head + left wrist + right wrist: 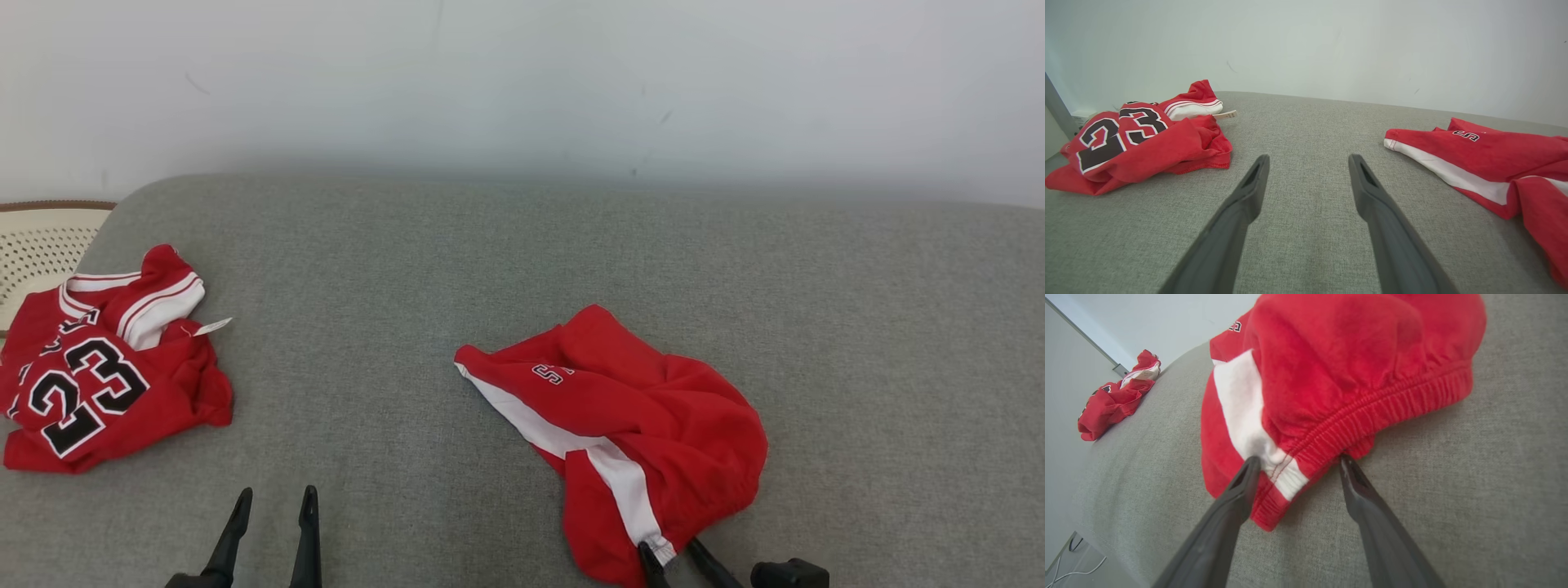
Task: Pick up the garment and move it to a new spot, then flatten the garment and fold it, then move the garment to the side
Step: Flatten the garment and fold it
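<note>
The garment (98,384), a red jersey with a black "23" and white striped sleeves, lies crumpled at the far left of the grey cushion (490,261); it also appears as the garment (1135,139) and, far off, the garment (1110,404). My left gripper (276,498) hovers open over bare cushion to its right, the left gripper (1309,161) holding nothing. Red shorts (653,408) with a white side stripe lie bunched in the middle. My right gripper (671,555) is open at their near edge; the right gripper (1298,463) straddles the elastic waistband of the shorts (1339,355).
A pale wall rises behind the cushion. A woven cream piece with a brown rim (41,245) sits past the cushion's left edge, behind the jersey. Floor with a white cable (1069,571) shows beyond the cushion's edge. Bare cushion lies between the two red pieces.
</note>
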You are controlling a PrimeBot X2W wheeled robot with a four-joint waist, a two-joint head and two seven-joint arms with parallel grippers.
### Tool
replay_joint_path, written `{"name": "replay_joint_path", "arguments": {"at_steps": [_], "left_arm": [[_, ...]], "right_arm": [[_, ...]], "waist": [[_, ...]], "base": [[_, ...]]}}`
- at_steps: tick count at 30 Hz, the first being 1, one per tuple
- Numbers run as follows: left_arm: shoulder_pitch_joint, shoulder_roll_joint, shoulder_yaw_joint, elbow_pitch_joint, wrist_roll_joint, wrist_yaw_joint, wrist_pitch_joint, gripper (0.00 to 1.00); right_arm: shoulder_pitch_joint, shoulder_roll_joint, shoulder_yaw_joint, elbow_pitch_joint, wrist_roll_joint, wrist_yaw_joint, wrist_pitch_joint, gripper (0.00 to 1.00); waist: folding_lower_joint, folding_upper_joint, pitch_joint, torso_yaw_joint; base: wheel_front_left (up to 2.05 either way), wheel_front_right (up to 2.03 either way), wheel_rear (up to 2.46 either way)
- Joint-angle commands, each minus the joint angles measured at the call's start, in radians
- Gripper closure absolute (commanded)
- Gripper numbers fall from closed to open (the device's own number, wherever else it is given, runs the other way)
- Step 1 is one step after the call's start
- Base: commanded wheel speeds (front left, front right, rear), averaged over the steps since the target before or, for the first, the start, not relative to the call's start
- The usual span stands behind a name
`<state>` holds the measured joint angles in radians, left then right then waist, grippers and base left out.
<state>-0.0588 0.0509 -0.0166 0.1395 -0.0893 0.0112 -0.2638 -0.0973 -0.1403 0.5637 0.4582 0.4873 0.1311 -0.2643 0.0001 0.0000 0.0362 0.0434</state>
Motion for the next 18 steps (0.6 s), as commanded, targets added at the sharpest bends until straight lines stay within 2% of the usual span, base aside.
{"name": "replay_joint_path", "arguments": {"at_steps": [1,2,3,11,18], "left_arm": [[0.015,-0.001,-0.004,0.004,-0.011,0.0,-0.001,0.0],[0.015,-0.001,-0.006,0.003,-0.012,0.0,-0.001,0.0],[0.015,-0.001,-0.009,0.003,-0.014,-0.001,-0.001,0.0],[-0.002,-0.001,-0.031,0.001,-0.033,0.005,-0.001,0.0],[-0.03,0.0,-0.062,0.005,-0.045,0.007,-0.001,0.0]], "right_arm": [[-0.011,-0.004,0.005,0.007,0.005,-0.001,0.0,0.38],[-0.016,-0.006,0.006,0.013,0.008,-0.001,0.0,0.74],[-0.021,-0.01,0.004,0.019,0.012,-0.001,0.0,1.0],[-0.072,-0.06,-0.057,0.028,-0.017,-0.001,0.0,1.0],[-0.186,-0.148,-0.091,0.079,-0.074,-0.001,0.0,1.0]], "waist": [[-0.0001,0.0,0.0,0.005],[-0.0001,0.0,0.001,0.006],[-0.0001,0.0,0.002,0.008],[-0.0001,0.0,0.02,-0.003],[-0.0001,0.0,0.04,-0.011]], "base": [[0.0,0.0,0.0],[0.0,0.0,0.0],[0.0,0.0,0.0],[0.0,0.0,0.0],[0.0,0.0,0.0]]}}
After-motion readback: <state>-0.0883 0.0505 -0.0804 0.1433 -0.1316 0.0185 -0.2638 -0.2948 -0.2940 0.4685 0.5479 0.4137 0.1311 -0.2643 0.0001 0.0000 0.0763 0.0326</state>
